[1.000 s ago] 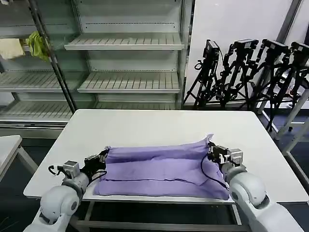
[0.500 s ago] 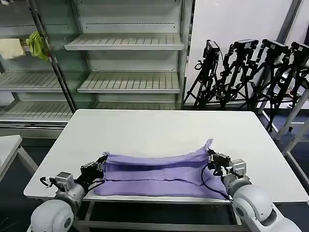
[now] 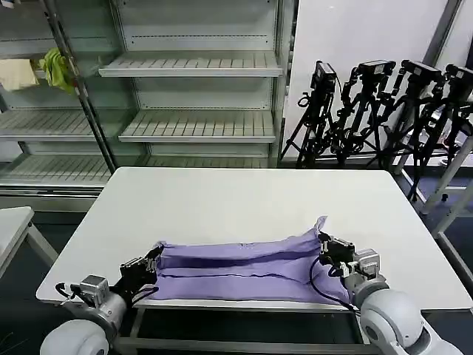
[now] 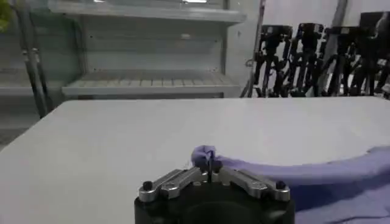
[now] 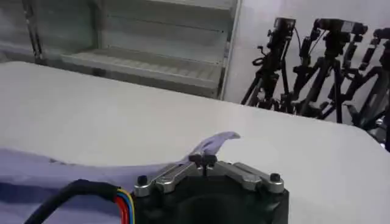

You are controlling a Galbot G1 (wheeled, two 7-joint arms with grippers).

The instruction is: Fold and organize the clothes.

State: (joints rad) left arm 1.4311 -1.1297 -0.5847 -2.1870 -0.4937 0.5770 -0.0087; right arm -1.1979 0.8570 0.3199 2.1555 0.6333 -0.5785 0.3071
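Both grippers have drawn the far edge nearer, narrowing the fold | left gripper (image 3: pixel 153 258) pinches the T-shirt (image 3: pixel 244 268) at its left far corner; right gripper (image 3: pixel 324 245) pinches the right far corner | T-shirt lies along the table (image 3: pixel 236 196) near edge, long axis left-right, spanning between grippers | next: lay the held edge onto the near hem.

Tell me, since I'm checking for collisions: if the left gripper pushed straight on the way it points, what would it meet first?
Apart from the lavender T-shirt corner it is shut on, the left gripper points across bare white table. The way looks free to the far edge; the shelving stands beyond, though depth is unclear.
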